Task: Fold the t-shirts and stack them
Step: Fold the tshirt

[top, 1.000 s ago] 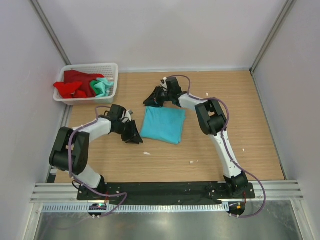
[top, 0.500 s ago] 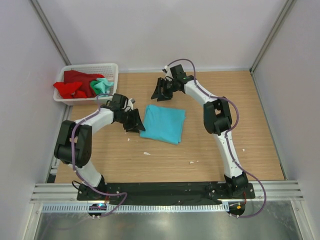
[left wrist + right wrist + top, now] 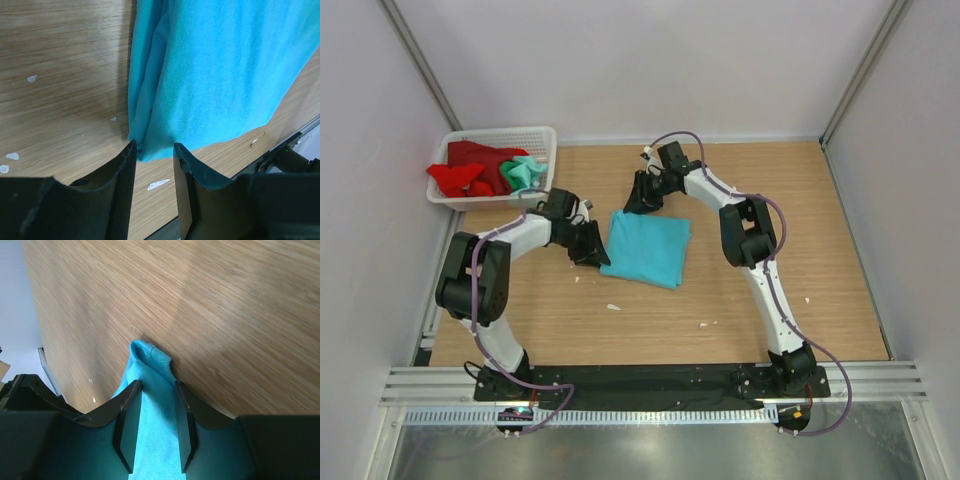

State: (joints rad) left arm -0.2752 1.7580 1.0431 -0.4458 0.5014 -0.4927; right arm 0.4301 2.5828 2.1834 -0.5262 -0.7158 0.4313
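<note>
Fingers (image 3: 119,175) of the left gripper (image 3: 592,246) stand apart, with the near-left corner of the turquoise t-shirt (image 3: 648,250) lying between their tips; bare wood shows in the gap behind that corner, so nothing is clamped. On the right gripper (image 3: 642,195), the fingers (image 3: 127,415) are also parted, but cloth fills the whole space between them and the far-left corner pokes out past the tips. Whether they squeeze it, I cannot tell.

That t-shirt lies folded into a flat rectangle in the middle of the table (image 3: 770,200), just where it lay a second ago. The left gripper has slid a little farther along the shirt's left edge since then, and the right gripper has shifted slightly right and back down to the far-left corner.

At the far left a white basket (image 3: 546,138) holds a crumpled red t-shirt (image 3: 465,172) and a mint t-shirt (image 3: 525,174), unchanged. Small white flecks (image 3: 613,306) dot the wood near the folded shirt.
</note>
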